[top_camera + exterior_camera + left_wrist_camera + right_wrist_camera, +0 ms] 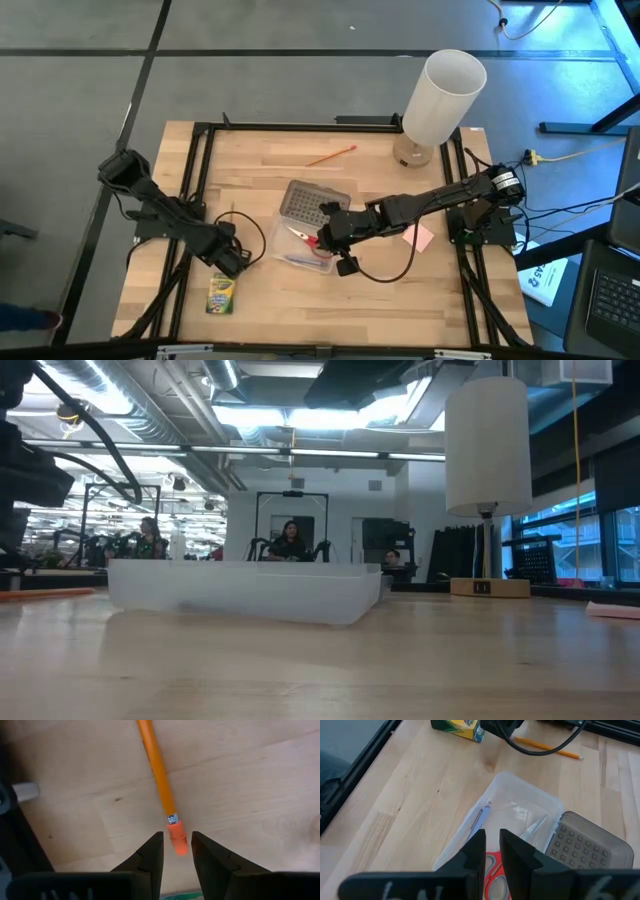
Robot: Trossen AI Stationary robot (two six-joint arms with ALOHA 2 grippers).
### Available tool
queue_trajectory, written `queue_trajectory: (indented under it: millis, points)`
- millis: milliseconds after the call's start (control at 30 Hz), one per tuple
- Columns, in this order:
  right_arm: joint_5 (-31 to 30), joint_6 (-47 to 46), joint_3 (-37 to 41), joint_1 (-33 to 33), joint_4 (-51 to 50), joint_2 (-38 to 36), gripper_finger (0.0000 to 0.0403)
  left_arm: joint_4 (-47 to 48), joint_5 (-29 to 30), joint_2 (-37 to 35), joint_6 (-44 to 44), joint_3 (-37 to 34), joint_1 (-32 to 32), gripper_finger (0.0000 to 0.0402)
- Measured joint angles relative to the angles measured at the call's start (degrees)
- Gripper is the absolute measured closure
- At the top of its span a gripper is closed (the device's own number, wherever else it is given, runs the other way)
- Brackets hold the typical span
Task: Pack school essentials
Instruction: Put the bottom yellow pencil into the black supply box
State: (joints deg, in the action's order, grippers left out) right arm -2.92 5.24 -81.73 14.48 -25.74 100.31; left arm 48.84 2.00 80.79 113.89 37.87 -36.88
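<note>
the right gripper point(322, 238) is held high over the clear box point(310, 232), its arm stretched across the table from the 3 o'clock edge toward the centre. in the right wrist view its fingers point(473, 851) are parted by a narrow gap and nothing is gripped between them; the red-handled scissors point(493, 871) lie in the box directly beneath, with the bluish-purple pen point(479, 821) along the box wall beside them. the grey dotted lid point(314, 197) is seen at the box's 12 o'clock end.

the left gripper point(232, 262) is lowered at 8 o'clock from the box, its arm angled in from the table's 9 o'clock edge. its fingers point(151, 855) are slightly apart, with the orange eraser end of a pencil point(158, 776) lying on the wood between the tips, not clamped. the green-and-yellow crayon box point(221, 293) lies just beside this gripper at its 6 o'clock.

a second thin orange pencil point(331, 155) lies well apart near the 12 o'clock edge, the small pink block point(419, 236) at the box's 3 o'clock, and the tall white cylinder point(441, 95) at 1 o'clock.
</note>
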Motion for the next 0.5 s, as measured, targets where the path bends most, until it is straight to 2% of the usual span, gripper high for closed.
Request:
queue_trajectory:
  millis: [500]
  points:
    - [0.0, 0.0, 0.0, 0.0, -0.2, 0.0, 0.0344, -0.9, 0.3, 2.7, -0.4, 0.2, 0.0, 0.0308]
